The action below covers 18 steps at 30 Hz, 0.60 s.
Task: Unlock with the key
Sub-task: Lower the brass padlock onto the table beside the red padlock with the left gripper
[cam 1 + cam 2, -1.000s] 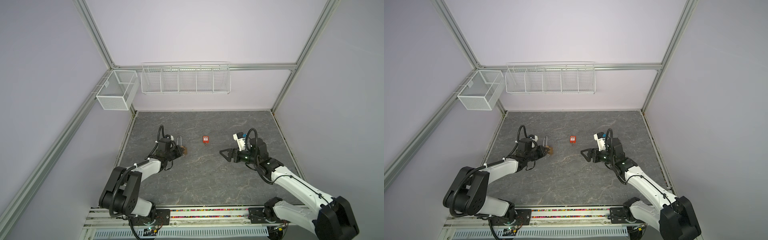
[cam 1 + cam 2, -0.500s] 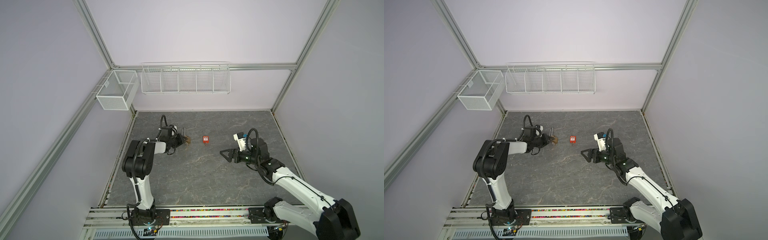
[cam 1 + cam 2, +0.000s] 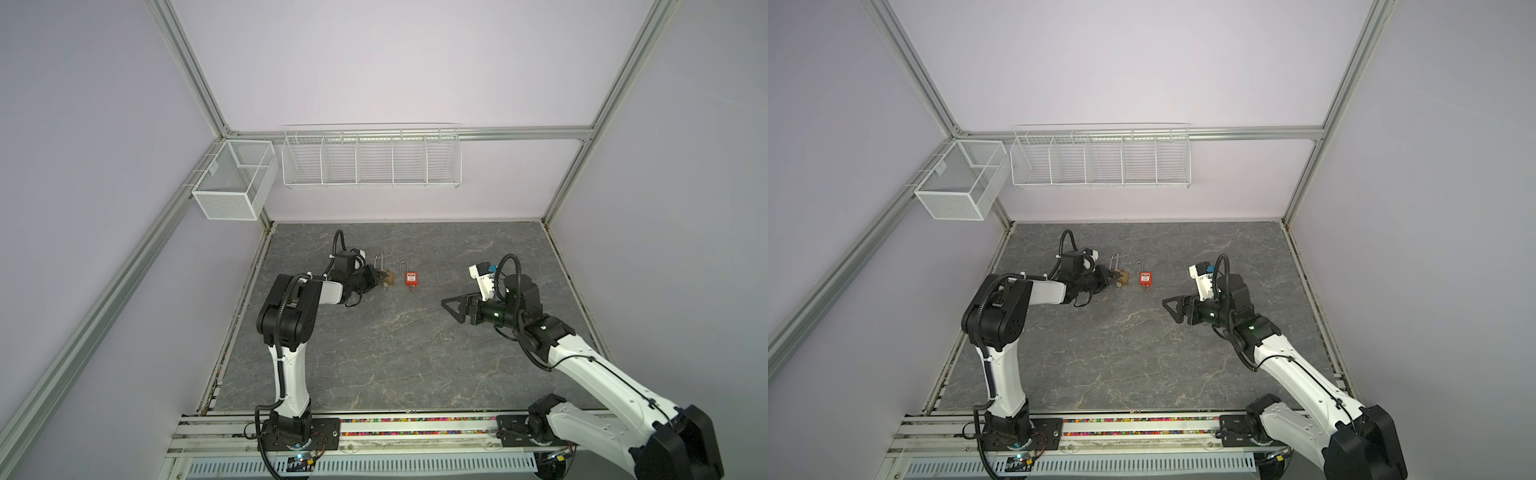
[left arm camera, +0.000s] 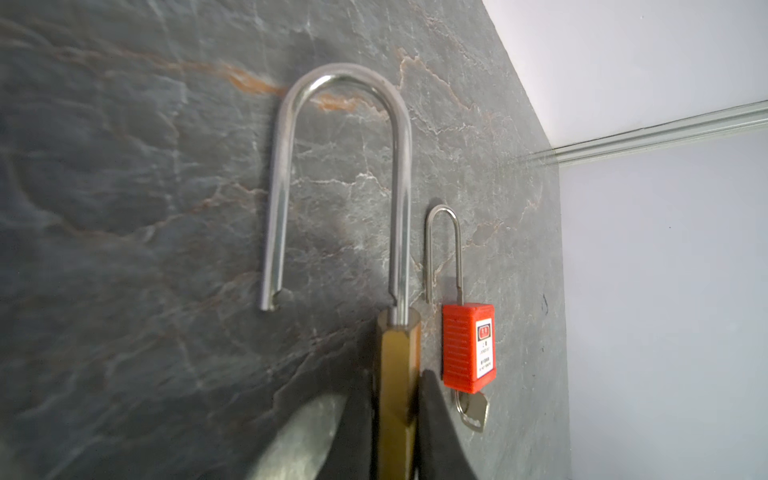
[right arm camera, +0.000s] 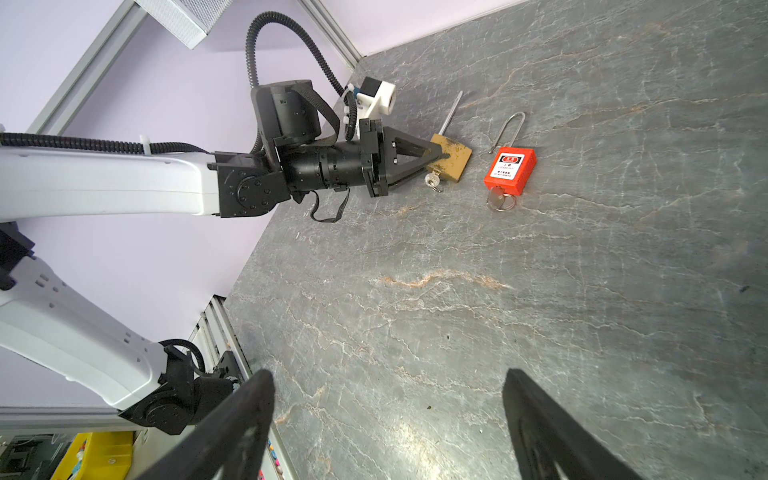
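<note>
Left wrist | brass padlock (image 4: 395, 353) clamped in left gripper (image 4: 395, 399) | shackle (image 4: 340, 71) seemingly open

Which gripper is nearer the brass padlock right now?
Left. The left gripper is shut on the brass padlock, gripping its body. The right gripper hangs open on the far side of the red padlock, touching neither lock.

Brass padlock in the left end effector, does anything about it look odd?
Yes. The brass padlock, clamped in the left end effector, has its steel shackle swung open: one leg ends free, outside the body. A small silver key sticks out of its base.
</note>
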### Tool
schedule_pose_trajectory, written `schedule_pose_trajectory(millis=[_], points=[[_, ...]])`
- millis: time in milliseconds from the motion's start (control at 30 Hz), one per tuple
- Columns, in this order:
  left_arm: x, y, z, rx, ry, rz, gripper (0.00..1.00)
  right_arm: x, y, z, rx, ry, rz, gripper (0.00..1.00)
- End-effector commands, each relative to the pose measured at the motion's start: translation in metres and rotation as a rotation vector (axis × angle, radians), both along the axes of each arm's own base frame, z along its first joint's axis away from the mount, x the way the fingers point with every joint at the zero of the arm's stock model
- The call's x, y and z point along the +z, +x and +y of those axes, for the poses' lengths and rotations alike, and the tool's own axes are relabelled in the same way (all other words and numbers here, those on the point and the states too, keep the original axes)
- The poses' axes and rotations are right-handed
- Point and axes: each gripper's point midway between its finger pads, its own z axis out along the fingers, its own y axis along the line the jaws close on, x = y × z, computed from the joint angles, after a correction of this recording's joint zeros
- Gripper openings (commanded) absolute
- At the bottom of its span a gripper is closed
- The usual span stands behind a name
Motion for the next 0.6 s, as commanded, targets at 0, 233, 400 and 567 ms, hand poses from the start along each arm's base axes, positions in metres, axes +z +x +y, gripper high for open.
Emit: schedule_pose_trajectory(millis=[0, 233, 400, 567], points=[[-0.047, -0.032, 0.016, 0.036, 0.091, 0.175, 0.15, 0.010, -0.003, 0.002, 0.021, -0.003, -0.024, 0.88], [-0.048, -0.033, 0.020, 0.018, 0.152, 0.184, 0.40, 0.015, -0.003, 0.001, 0.022, -0.007, -0.025, 0.88], [-0.036, -0.034, 0.027, 0.007, 0.204, 0.154, 0.52, 0.010, -0.002, 0.000, 0.006, 0.006, -0.018, 0.88], [-0.032, -0.041, 0.037, 0.013, 0.268, 0.162, 0.64, 0.003, 0.001, 0.003, 0.010, 0.008, -0.001, 0.88]])
